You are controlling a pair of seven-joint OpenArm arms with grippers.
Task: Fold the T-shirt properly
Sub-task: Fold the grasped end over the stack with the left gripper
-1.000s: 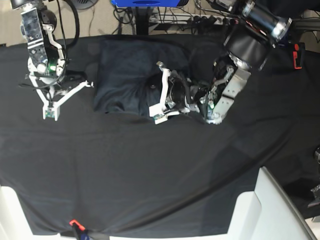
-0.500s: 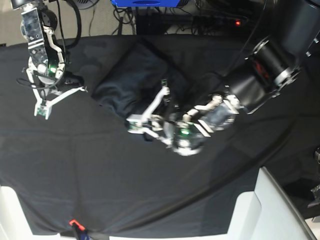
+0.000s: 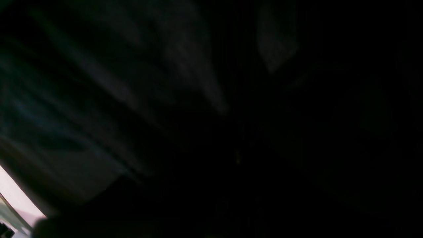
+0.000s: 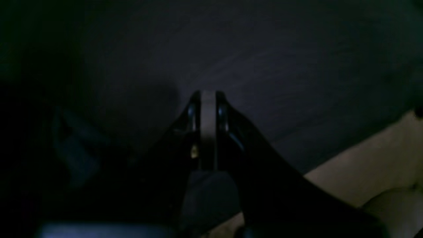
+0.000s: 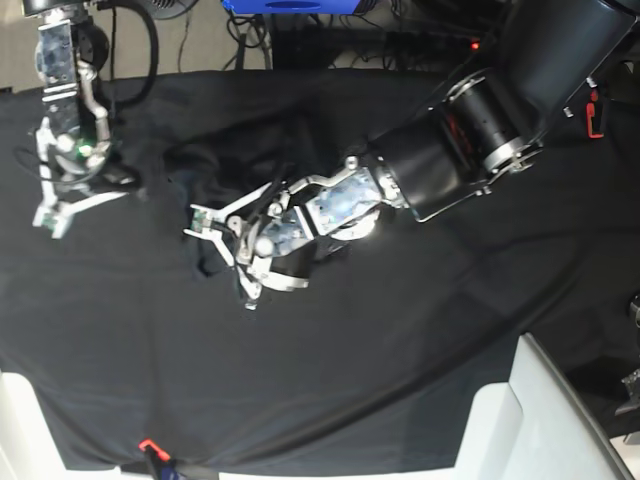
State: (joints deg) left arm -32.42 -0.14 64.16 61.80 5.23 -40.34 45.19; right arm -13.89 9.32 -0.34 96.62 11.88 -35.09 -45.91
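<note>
The T-shirt [image 5: 215,168] lies bunched in dark folds at the table's centre-left, partly under my left arm. My left gripper [image 5: 203,224] reaches across from the right, its tip at the shirt's near-left edge. Its jaws look shut with shirt cloth gathered around them. The left wrist view is almost black, with blurred folds of the T-shirt [image 3: 109,86] close over the lens and no fingers showing. My right gripper [image 5: 48,218] hangs at the far left, apart from the shirt. Its fingers are pressed together with nothing between them above the black tablecloth [image 4: 264,66], seen as the right gripper [image 4: 208,96].
The black tablecloth [image 5: 350,380] covers the whole table. White frame parts [image 5: 520,420] stand at the near right corner and an orange clamp [image 5: 148,445] grips the near edge. Cables and a blue object [image 5: 290,5] lie behind the table. Pale floor [image 4: 363,172] shows past the table edge.
My left arm has swept from the centre-right to the centre-left, and the shirt has gone with it, from a flat spread to a bunched heap. My right gripper has drifted left.
</note>
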